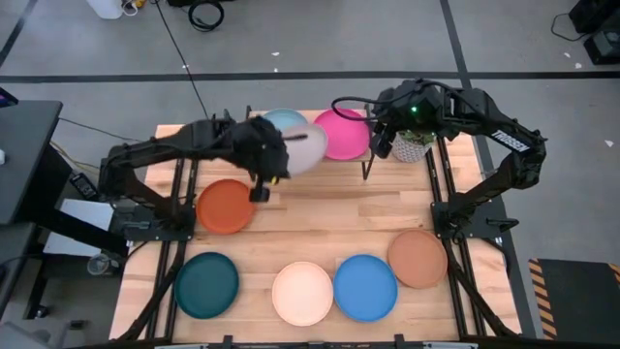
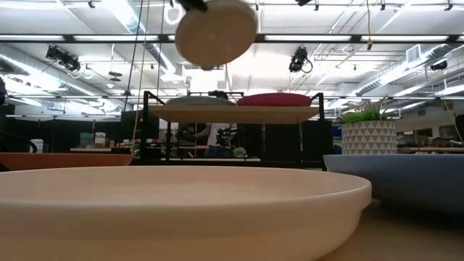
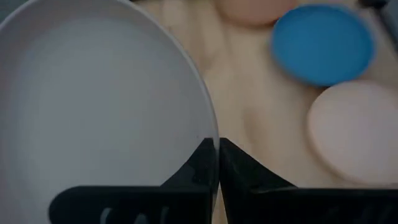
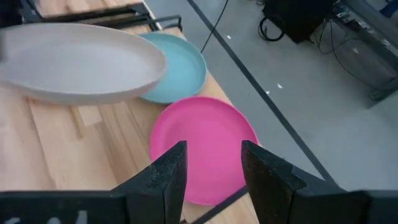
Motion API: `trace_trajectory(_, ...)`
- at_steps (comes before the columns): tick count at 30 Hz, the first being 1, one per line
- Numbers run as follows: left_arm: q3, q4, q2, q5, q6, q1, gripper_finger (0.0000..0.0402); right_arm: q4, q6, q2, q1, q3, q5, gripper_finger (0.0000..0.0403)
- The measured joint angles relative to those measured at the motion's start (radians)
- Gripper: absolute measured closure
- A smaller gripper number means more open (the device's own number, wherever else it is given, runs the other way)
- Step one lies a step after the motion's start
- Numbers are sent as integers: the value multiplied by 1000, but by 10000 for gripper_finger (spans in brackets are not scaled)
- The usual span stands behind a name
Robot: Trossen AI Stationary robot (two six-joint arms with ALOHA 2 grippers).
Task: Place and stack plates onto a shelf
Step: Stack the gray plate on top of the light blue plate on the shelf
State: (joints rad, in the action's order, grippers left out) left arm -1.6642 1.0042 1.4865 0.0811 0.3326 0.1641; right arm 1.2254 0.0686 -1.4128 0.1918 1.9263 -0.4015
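My left gripper is shut on the grey plate and carries it high over the shelf, partly above the light blue plate. That light blue plate and the magenta plate lie flat side by side on the shelf top. My right gripper is open and hovers over the magenta plate, touching nothing. On the table lie the orange, dark teal, cream, bright blue and tan-brown plates. My left gripper pinches the grey plate by its rim between the two fingers, one above and one below the edge. The plate is lifted clear and sticks out from the gripper toward the table's right, steeply tilted, as the low view of the grey plate shows.
A potted plant in a white patterned pot stands at the shelf's right end, close beside my right gripper. Four plates lie along the near half of the table, the orange one farther back at the left; bare wood shows between them and the shelf.
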Motion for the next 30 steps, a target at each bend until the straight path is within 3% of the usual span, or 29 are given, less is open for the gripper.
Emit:
trace_trajectory(12,2,89,96,-11,212,263,386,-84,66,0,-24,0,2,245)
trace_trajectory(25,3,91,243,-56,247,333,386,-139,71,0,-66,0,-25,245)
trace_trajectory(30,3,101,245,-49,220,332,358,-140,71,0,-66,0,-27,245)
